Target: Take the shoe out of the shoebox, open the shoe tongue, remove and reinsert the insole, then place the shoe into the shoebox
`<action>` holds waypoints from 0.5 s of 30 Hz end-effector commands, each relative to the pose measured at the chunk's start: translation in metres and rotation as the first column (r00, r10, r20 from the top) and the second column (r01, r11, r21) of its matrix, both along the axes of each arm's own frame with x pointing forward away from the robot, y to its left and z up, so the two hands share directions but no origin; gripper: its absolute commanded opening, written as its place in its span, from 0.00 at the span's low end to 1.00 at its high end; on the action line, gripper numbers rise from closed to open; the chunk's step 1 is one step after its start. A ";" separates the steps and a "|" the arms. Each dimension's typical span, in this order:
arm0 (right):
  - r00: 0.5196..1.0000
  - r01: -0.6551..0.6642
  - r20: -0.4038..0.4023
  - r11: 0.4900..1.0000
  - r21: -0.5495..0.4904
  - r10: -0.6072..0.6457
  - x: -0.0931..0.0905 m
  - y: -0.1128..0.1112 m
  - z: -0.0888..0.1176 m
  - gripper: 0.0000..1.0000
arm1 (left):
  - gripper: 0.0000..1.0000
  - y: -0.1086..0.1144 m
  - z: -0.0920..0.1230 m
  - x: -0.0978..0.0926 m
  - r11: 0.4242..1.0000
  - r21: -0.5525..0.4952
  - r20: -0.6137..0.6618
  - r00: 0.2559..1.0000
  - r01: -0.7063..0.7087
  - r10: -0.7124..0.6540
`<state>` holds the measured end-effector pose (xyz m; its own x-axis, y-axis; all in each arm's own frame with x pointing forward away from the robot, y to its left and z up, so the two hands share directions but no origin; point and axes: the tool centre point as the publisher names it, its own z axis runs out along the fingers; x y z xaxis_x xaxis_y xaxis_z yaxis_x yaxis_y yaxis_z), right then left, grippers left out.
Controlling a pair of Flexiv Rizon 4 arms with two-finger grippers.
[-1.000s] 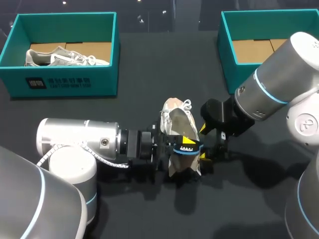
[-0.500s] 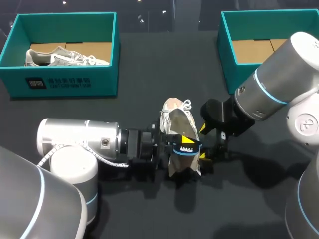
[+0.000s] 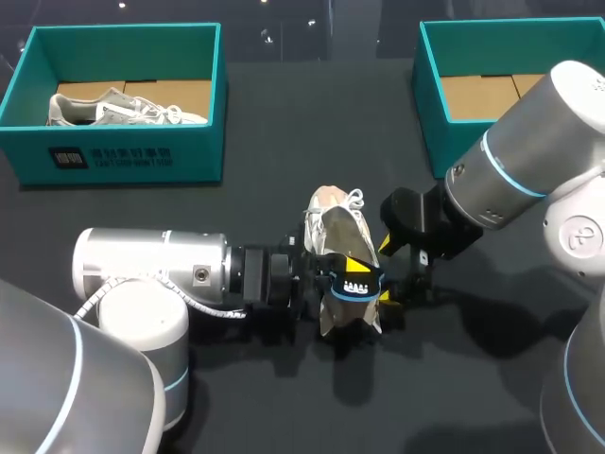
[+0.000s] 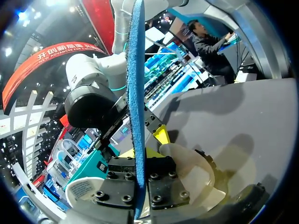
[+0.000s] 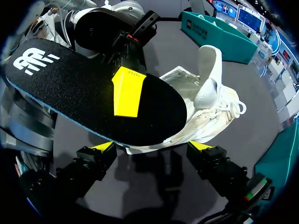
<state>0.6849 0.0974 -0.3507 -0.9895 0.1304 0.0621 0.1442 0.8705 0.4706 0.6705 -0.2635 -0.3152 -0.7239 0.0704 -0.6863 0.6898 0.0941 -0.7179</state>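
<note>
"Black-topped insole point(image 5: 93, 98), where was it?"
"Out of the shoe point(image 5: 205, 107), pinched edge-on in the left tool point(image 4: 140, 156). Over the last second that arm had crept a touch toward the shoe — little else moved."
"And the right tool point(image 5: 152, 148)?"
"Spread, both fingers just to the right of the shoe. The shoe rested on the surface point(image 3: 284, 132). Removal looked done — reinsertion came next."
</note>
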 end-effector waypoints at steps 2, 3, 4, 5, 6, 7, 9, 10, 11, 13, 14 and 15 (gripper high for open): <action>1.000 0.001 0.002 1.000 0.001 -0.001 -0.001 0.000 -0.001 1.00 | 0.00 -0.002 -0.005 0.006 1.000 0.000 -0.002 1.000 -0.006 0.006; 1.000 0.001 0.002 1.000 0.001 -0.001 -0.001 0.000 -0.001 1.00 | 0.00 -0.003 -0.005 0.007 1.000 0.001 0.001 1.000 -0.011 0.011; 1.000 0.001 0.002 1.000 0.001 -0.001 -0.001 0.000 -0.001 1.00 | 0.00 -0.003 -0.006 0.008 1.000 0.003 0.007 1.000 -0.015 0.015; 1.000 0.001 0.002 1.000 0.001 -0.001 -0.001 0.000 -0.001 1.00 | 0.00 -0.003 -0.007 0.009 1.000 0.004 0.014 1.000 -0.019 0.018; 1.000 0.001 0.002 1.000 0.001 -0.001 -0.001 0.000 -0.001 1.00 | 0.00 -0.003 -0.008 0.010 1.000 0.006 0.021 1.000 -0.022 0.021; 1.000 0.001 0.002 1.000 0.001 -0.001 -0.001 0.000 -0.001 1.00 | 0.00 -0.004 -0.009 0.012 1.000 0.007 0.024 0.999 -0.023 0.023; 1.000 0.001 0.002 1.000 0.001 -0.001 -0.001 0.000 -0.001 1.00 | 0.00 -0.004 -0.011 0.014 1.000 0.010 0.027 0.999 -0.029 0.029; 1.000 0.001 0.002 1.000 0.001 -0.001 -0.001 0.000 -0.001 1.00 | 0.00 -0.004 -0.012 0.016 0.999 0.013 0.034 0.999 -0.033 0.033; 1.000 0.001 0.002 1.000 0.001 -0.001 -0.001 0.000 -0.001 1.00 | 0.00 -0.004 -0.013 0.016 0.999 0.015 0.036 0.999 -0.035 0.034; 1.000 0.001 0.002 1.000 0.001 -0.001 -0.001 0.000 -0.001 1.00 | 0.00 -0.005 -0.015 0.018 0.999 0.023 0.044 0.998 -0.041 0.040; 1.000 0.001 0.002 1.000 0.001 -0.001 -0.001 0.000 -0.001 1.00 | 0.00 -0.005 -0.016 0.019 0.999 0.026 0.050 0.998 -0.043 0.041; 1.000 0.001 0.002 1.000 0.001 -0.001 -0.001 0.000 -0.001 1.00 | 0.00 -0.005 -0.017 0.020 0.999 0.027 0.051 0.998 -0.044 0.042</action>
<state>0.6849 0.0973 -0.3507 -0.9895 0.1304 0.0621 0.1442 0.8705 0.4706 0.6882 -0.2614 -0.3293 -0.6916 0.0585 -0.7199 0.7197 0.1399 -0.6800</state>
